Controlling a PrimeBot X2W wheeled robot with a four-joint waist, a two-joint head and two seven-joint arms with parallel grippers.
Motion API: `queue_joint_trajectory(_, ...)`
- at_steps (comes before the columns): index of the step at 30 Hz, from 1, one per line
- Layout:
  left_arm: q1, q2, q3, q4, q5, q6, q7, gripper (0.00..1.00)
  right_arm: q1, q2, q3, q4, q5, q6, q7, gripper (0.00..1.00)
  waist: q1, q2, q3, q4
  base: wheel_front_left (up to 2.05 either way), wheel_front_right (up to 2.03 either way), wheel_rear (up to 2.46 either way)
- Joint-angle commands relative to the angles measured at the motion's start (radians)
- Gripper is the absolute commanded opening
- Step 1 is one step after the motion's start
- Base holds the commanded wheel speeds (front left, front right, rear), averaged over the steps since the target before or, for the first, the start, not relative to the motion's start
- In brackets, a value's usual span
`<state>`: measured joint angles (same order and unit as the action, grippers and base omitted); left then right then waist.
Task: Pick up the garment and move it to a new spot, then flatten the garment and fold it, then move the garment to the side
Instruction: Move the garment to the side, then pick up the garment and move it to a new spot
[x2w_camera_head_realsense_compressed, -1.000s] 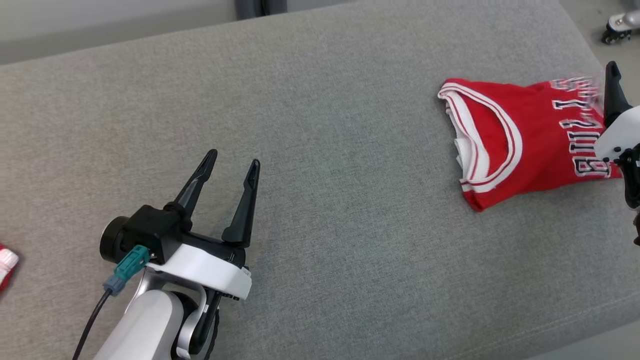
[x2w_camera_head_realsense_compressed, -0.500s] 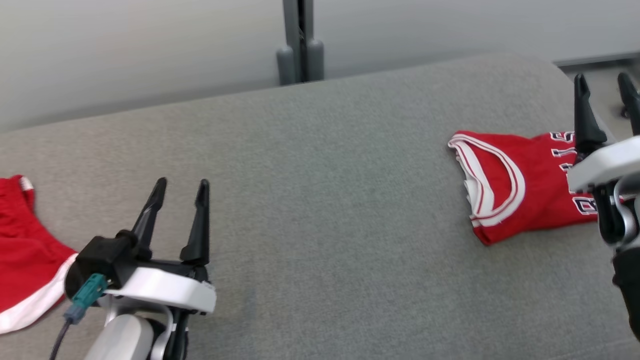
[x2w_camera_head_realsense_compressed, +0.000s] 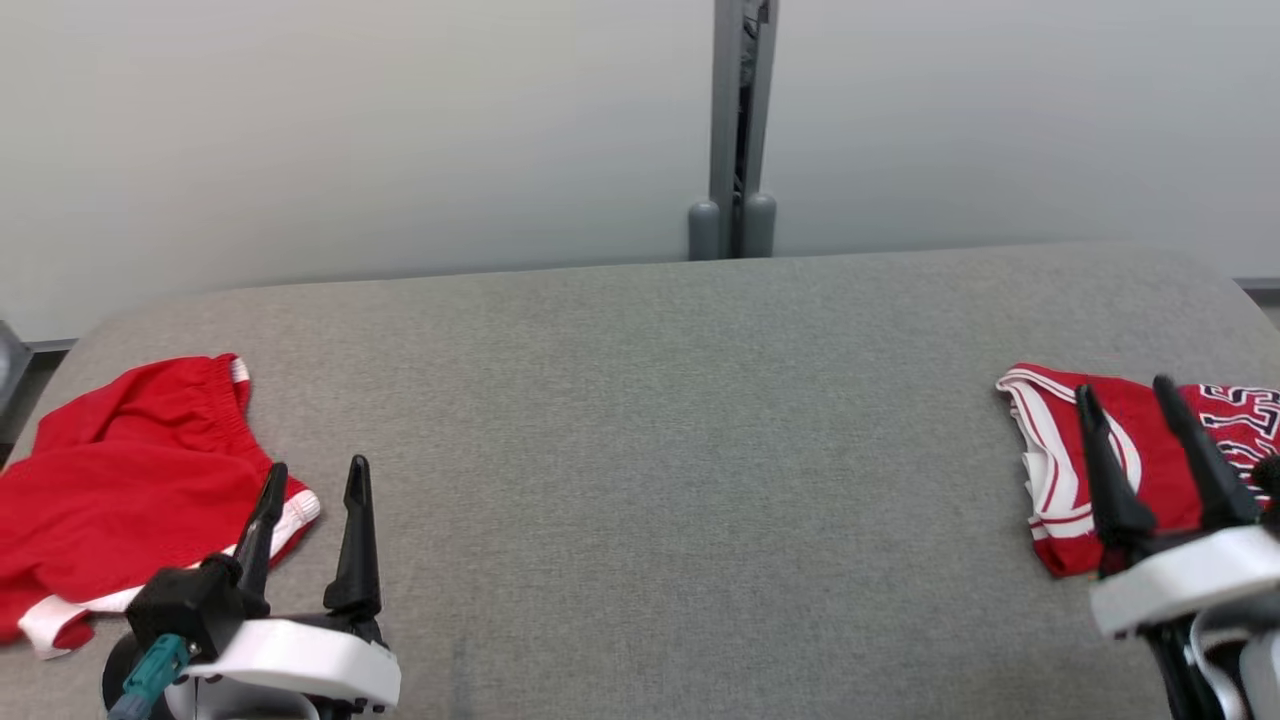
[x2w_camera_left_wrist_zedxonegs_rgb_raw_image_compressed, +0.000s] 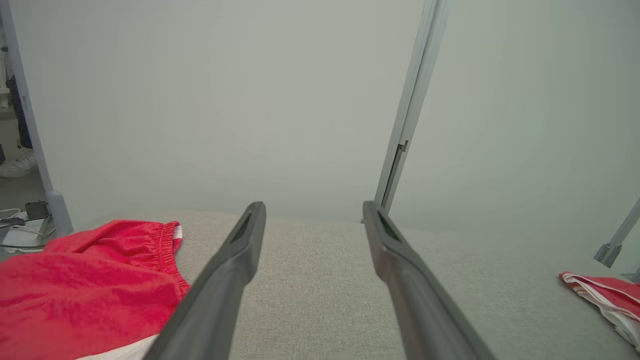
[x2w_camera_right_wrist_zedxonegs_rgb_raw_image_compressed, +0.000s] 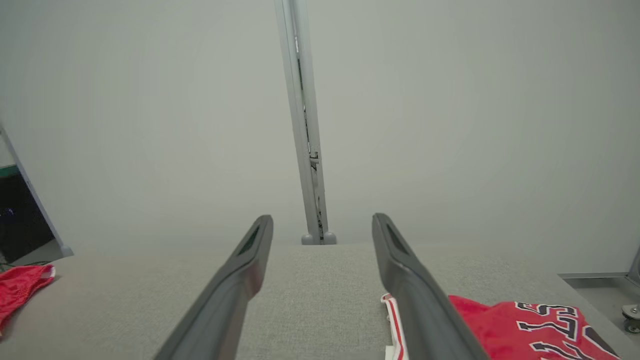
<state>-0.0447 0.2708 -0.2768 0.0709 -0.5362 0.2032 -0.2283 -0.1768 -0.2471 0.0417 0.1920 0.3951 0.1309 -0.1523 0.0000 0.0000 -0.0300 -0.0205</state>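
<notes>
Left gripper (x2w_camera_head_realsense_compressed: 316, 468) and right gripper (x2w_camera_head_realsense_compressed: 1122, 388) both stand wide apart, holding nothing.
The folded red jersey with white trim (x2w_camera_head_realsense_compressed: 1050, 455) lies on the soft grey cloth pad (x2w_camera_head_realsense_compressed: 650, 450), far right of the tall grey post (x2w_camera_head_realsense_compressed: 738, 130). The right wrist view shows its black letters (x2w_camera_right_wrist_zedxonegs_rgb_raw_image_compressed: 550, 315) closest, cut off, unreadable. The left wrist view shows loose red shorts (x2w_camera_left_wrist_zedxonegs_rgb_raw_image_compressed: 90, 295), left of the post.

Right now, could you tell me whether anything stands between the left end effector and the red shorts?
Nothing visible does. The open left end effector is right beside the shorts on the grey surface; the folded jersey lies far off to the right.
</notes>
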Motion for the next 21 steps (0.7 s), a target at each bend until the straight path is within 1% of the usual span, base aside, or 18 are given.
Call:
queue_joint_trajectory(1, 0.015, -0.003, 0.004, 0.006, -0.003, 0.008, -0.005, 1.00, 0.049, 0.004, -0.008, -0.036, -0.014, 0.000, 0.013, 1.00, 0.0000, 0.0000, -0.015, 0.022, 0.00, 0.00, 0.00)
queue_joint_trajectory(4, 0.034, -0.012, 0.001, 0.019, -0.008, 0.005, -0.012, 1.00, 0.124, 0.032, -0.028, -0.085, -0.032, 0.000, 0.026, 1.00, 0.0000, 0.0000, -0.019, 0.033, 0.00, 0.00, 0.00)
queue_joint_trajectory(7, 0.047, -0.022, -0.003, 0.034, -0.002, -0.007, -0.021, 1.00, 0.196, 0.062, -0.055, -0.126, -0.059, 0.000, 0.029, 1.00, 0.0000, 0.0000, -0.021, 0.041, 0.00, 0.00, 0.00)
queue_joint_trajectory(16, 0.046, -0.043, -0.001, 0.047, 0.002, -0.017, -0.030, 1.00, 0.246, 0.095, -0.076, -0.175, -0.087, 0.000, 0.049, 1.00, 0.0000, 0.0000, -0.027, 0.037, 0.00, 0.00, 0.00)
queue_joint_trajectory(21, 0.041, -0.046, -0.002, 0.050, 0.008, -0.020, -0.033, 1.00, 0.247, 0.097, -0.075, -0.195, -0.093, 0.000, 0.066, 1.00, 0.0000, 0.0000, -0.027, 0.036, 0.00, 0.00, 0.00)
